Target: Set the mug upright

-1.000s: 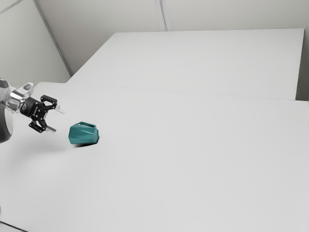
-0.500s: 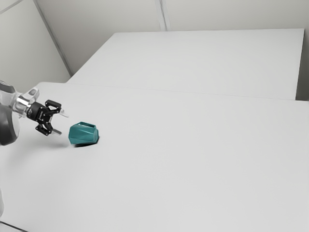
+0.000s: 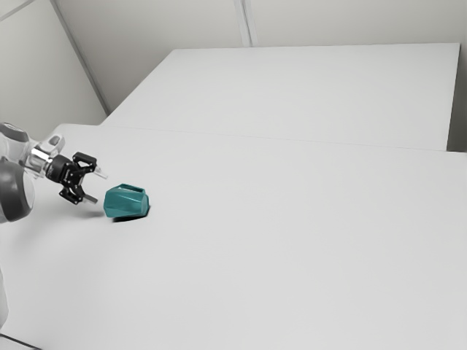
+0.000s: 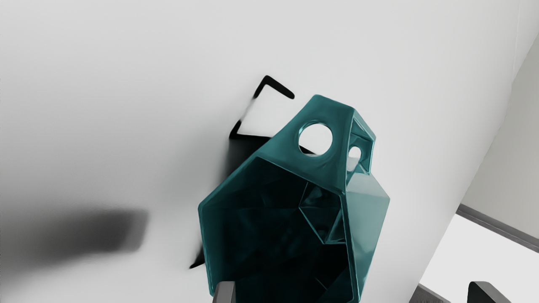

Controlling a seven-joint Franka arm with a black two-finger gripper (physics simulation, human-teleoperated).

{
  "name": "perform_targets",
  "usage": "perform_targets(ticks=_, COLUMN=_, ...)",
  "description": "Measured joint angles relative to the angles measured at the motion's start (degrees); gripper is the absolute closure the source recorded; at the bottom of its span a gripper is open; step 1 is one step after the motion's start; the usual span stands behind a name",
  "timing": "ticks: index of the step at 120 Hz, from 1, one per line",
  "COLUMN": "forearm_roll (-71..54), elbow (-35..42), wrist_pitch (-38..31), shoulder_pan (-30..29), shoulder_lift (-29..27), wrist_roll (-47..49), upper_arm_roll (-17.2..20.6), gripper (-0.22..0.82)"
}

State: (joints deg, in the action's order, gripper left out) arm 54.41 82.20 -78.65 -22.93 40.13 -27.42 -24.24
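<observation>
My gripper (image 3: 101,187) stands open at the exterior view's left, close beside the teal mug (image 3: 126,202) and not gripping it. The faceted mug lies on its side on the white table, its mouth facing my hand. From the wrist camera, the mug (image 4: 370,219) shows its dark hollow inside and a handle with a round hole. In that view my gripper (image 4: 351,292) has its fingertips wide apart at the bottom edge, one overlapping the mug's rim and the other off past the mug's side.
The white tabletop (image 3: 292,240) spreads around the mug. A raised white surface (image 3: 306,95) lies beyond it toward the wall (image 3: 350,22). A dark cable (image 3: 20,342) runs at the exterior view's lower left corner.
My open gripper has moved toward the exterior view's right and slightly lower, closer to the mug. The mug has stayed where it was.
</observation>
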Motion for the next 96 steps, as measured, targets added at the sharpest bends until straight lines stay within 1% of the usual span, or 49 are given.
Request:
perform_targets(ticks=23, forearm_roll=0.70, elbow=-0.19, wrist_pitch=-0.33, shoulder_pan=-0.02, shoulder_lift=0.62, wrist_roll=-0.51, upper_arm_roll=0.61, gripper=0.00)
perform_targets(ticks=59, forearm_roll=1.75, elbow=-3.82, wrist_pitch=-1.02, shoulder_pan=0.07, shoulder_lift=2.34, wrist_roll=-0.62, upper_arm_roll=2.06, gripper=0.00)
perform_targets(ticks=96, forearm_roll=2.04, elbow=-3.40, wrist_pitch=-2.51, shoulder_pan=0.76, shoulder_lift=2.28, wrist_roll=0.00, upper_arm_roll=4.25, gripper=0.00)
